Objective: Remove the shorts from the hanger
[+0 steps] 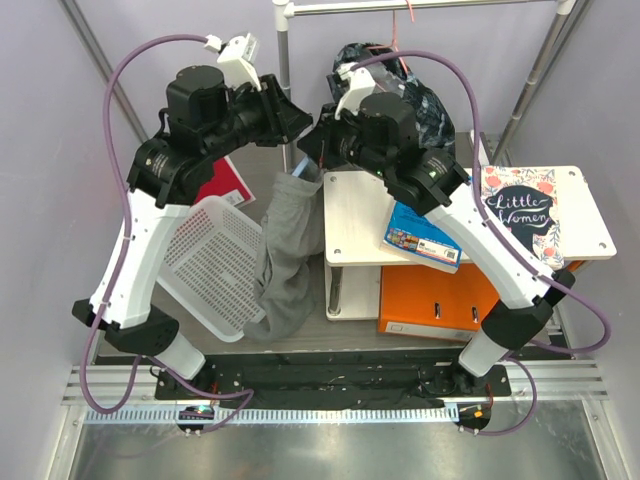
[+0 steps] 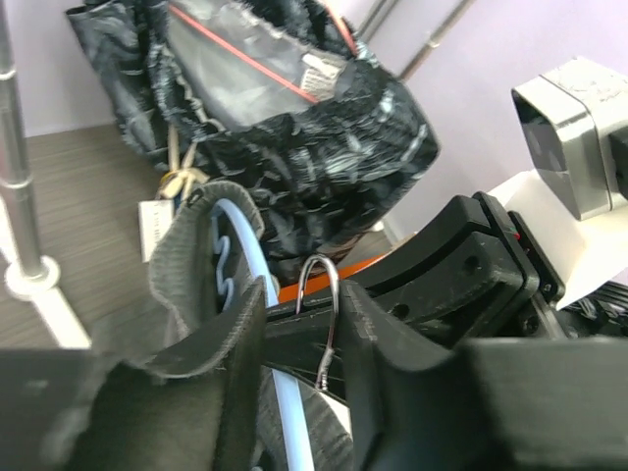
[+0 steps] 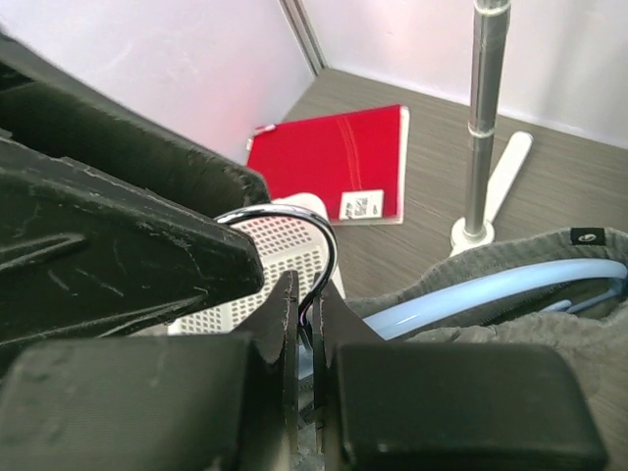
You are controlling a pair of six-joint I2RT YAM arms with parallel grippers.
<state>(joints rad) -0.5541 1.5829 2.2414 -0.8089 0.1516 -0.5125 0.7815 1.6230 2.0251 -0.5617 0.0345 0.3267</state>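
Note:
The shorts (image 1: 385,75), black with grey-white marbling, hang on the thin pink-red hanger (image 1: 398,25) from the rack at the back. They also show in the left wrist view (image 2: 324,147), with the hanger's red wire (image 2: 245,61) across their top and cream cords (image 2: 177,182) at their left. Both grippers are in front of them, at a light-blue hanger (image 3: 491,294) carrying a long grey garment (image 1: 290,250). My right gripper (image 3: 312,314) is shut on that hanger's metal hook (image 3: 319,235). My left gripper (image 2: 304,324) is open, with its fingers either side of the same hook (image 2: 329,294).
A white perforated basket (image 1: 215,265) and a red notebook (image 3: 334,162) lie at the left. A white side table (image 1: 355,215) holds a blue box (image 1: 420,240) and a book (image 1: 525,215) above an orange box (image 1: 440,300). The rack's pole (image 3: 486,118) stands close behind.

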